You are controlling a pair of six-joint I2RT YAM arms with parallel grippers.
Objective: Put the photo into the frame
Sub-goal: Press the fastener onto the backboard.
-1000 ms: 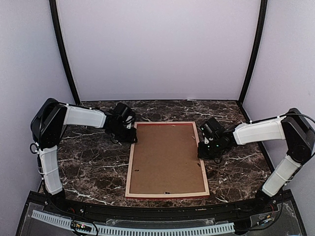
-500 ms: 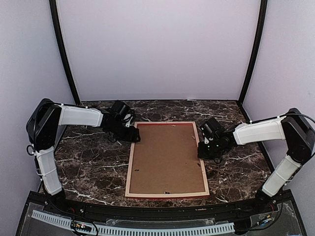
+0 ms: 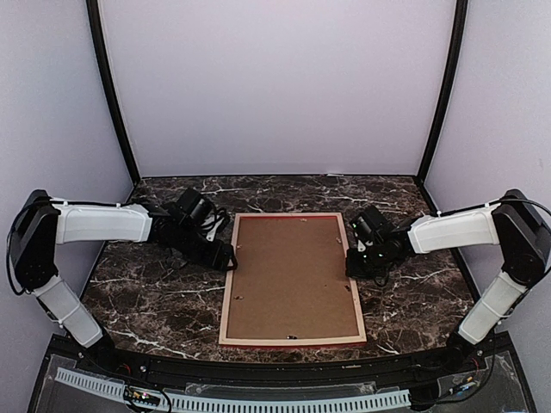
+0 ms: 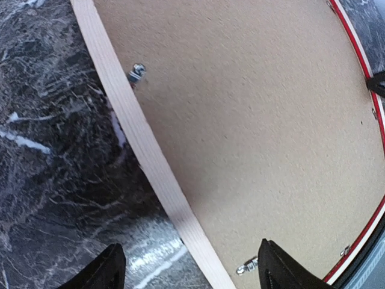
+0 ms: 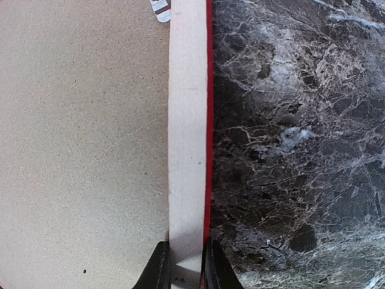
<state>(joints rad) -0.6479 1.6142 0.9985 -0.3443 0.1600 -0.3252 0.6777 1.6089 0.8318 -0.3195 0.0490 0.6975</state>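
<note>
Two grippers sit at the middle of the tabletop (image 3: 155, 292). The left gripper (image 4: 189, 268) hangs spread wide above the left rail of the frame (image 3: 293, 341), which lies face down holding a brown backing board (image 3: 293, 275). The right gripper (image 5: 186, 265) pinches its right rail.

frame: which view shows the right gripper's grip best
Right wrist: the right gripper grips the frame's pale rail. Top external shows it at that edge, contact hidden. Left wrist shows mostly the brown backing board.
</note>
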